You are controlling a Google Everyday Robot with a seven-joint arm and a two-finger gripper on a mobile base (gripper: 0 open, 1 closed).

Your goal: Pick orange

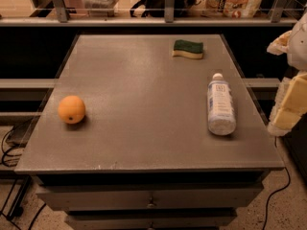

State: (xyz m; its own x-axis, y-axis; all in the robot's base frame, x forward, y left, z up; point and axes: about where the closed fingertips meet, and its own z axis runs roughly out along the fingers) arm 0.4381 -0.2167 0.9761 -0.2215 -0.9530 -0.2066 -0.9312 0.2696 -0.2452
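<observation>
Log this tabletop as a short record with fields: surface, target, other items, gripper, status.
surface: grey table
target: orange, resting near the table's left edge, nothing touching it
bottle: plastic bottle, lying on its side on the right part, cap pointing to the far side
sponge: green and yellow sponge, at the far side
gripper: gripper, at the right edge of the view, beside the table, far from the orange
status: orange not yet picked

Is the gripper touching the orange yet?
Apart. The camera view shows the orange on the left side of the table and the gripper beyond its right edge, with the lying bottle between them.
</observation>
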